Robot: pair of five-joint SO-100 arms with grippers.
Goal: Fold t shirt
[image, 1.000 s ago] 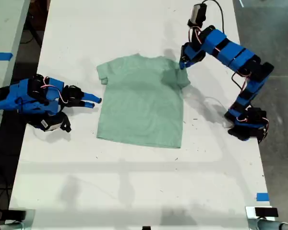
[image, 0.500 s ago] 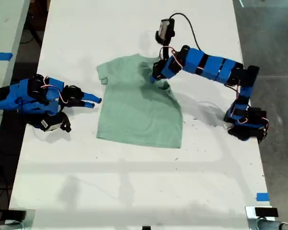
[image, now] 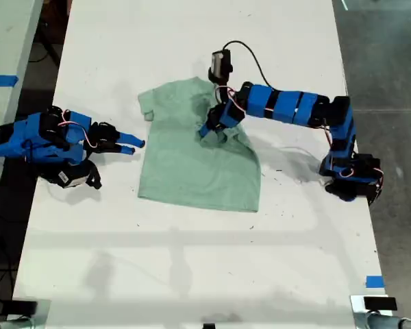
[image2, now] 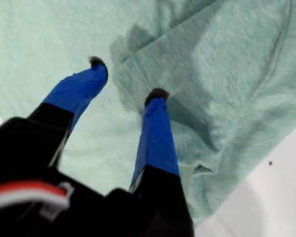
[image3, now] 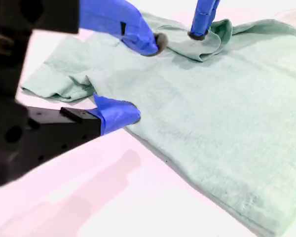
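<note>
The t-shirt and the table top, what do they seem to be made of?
The t-shirt: soft knit cloth, probably cotton jersey, matte pale mint; fine heathered weave and limp folds show in the first wrist view. The table top: smooth hard white surface, perhaps laminate or painted board, with faint scuffs.

The t shirt [image: 192,161] is a plain pale mint green with no print, faintly heathered up close. It lies on a white surface [image: 192,274]. My first hand [image2: 126,84] has bright blue fingers with dark tips on a black body. My second hand [image3: 140,79] is the same blue and black. Blue tape [image: 374,282] marks the surface near the exterior view's lower right.
</note>
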